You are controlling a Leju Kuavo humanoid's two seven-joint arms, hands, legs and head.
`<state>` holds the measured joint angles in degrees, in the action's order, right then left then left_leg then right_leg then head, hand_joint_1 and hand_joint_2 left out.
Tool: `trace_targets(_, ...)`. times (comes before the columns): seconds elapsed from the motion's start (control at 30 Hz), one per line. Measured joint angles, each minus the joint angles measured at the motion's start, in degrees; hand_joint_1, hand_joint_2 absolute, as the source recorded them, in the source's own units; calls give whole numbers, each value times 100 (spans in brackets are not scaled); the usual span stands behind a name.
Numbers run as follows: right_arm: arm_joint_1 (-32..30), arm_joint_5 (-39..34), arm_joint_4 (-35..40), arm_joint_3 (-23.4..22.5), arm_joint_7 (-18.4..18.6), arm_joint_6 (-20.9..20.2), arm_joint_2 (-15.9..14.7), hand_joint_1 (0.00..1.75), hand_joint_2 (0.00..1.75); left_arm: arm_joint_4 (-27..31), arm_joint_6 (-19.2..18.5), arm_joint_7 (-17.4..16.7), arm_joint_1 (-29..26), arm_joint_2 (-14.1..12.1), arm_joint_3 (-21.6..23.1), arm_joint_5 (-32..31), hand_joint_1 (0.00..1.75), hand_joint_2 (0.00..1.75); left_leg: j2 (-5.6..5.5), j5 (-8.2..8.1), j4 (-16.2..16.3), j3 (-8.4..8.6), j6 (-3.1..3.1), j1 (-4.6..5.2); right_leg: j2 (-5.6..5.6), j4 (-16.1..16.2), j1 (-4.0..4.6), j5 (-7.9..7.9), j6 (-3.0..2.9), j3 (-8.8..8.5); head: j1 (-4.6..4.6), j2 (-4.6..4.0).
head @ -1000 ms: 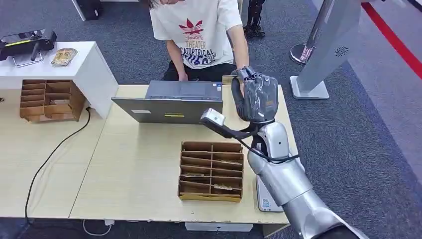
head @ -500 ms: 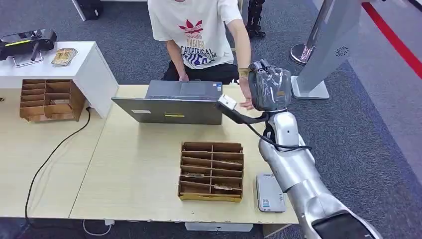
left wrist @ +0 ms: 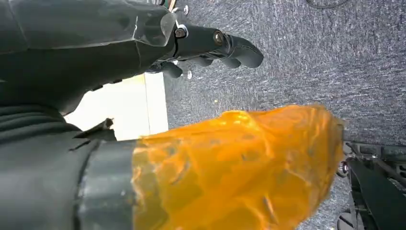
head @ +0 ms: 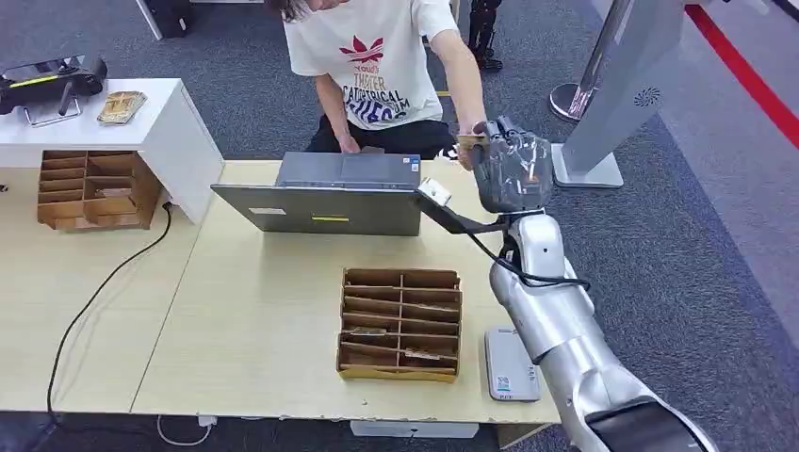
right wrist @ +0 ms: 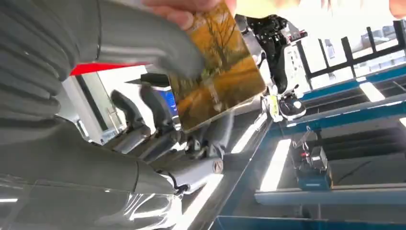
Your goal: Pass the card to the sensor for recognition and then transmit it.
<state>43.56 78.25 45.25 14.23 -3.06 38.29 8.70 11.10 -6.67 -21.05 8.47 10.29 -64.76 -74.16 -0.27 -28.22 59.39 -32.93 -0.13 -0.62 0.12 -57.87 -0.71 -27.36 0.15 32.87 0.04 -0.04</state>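
Right hand (head: pixel 510 171), raised beyond the far edge of the desk (head: pixel 264 311), pinches the card (right wrist: pixel 218 67) between thumb and fingers; a person's hand (head: pixel 465 151) touches the same card. The sensor (head: pixel 510 363) lies on the desk beside the cardboard organiser (head: pixel 400 323). Left hand (left wrist: pixel 143 52) hangs over carpet, fingers curled, holding nothing.

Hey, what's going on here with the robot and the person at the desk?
The robot's right hand is raised past the far edge of the table, holding out a card with an autumn tree picture. A person behind the laptop has fingers on the card, so a handover seems under way. The white sensor lies on the table beside the cardboard organizer. The left hand hangs over the carpet.
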Motion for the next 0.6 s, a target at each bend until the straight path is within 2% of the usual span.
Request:
trace_targets(0.23, 34, 87, -173, 0, 26, 2, 31, 0, 175, 0, -2, 7, 0, 0, 0, 2, 0, 0, 0, 0, 0, 0, 0, 0, 0, 0, 0, 0, 0, 0, 0, 0)
trace_targets(0.47, 25, -127, -193, -33, -144, 2, 83, 0, 175, 0, 0, 11, 0, 0, 0, 15, 0, 0, 0, 0, 0, 1, 0, 0, 0, 0, 0, 0, 0, 0, 0, 0)
trace_targets(0.53, -10, -577, -149, -114, -406, 2, 142, 0, 175, 0, 9, 13, -1, 0, 0, 37, 0, 0, 0, 0, 0, 0, 0, 0, 0, 0, 0, 0, 0, 0, -2, 0)
trace_targets(0.6, -89, -1421, -16, -247, -777, 2, 262, 0, 175, 0, 33, 24, -2, 0, -2, 85, 0, 0, 0, 0, 0, 0, 0, -1, 1, -1, 0, 0, 0, 0, 0, 0)
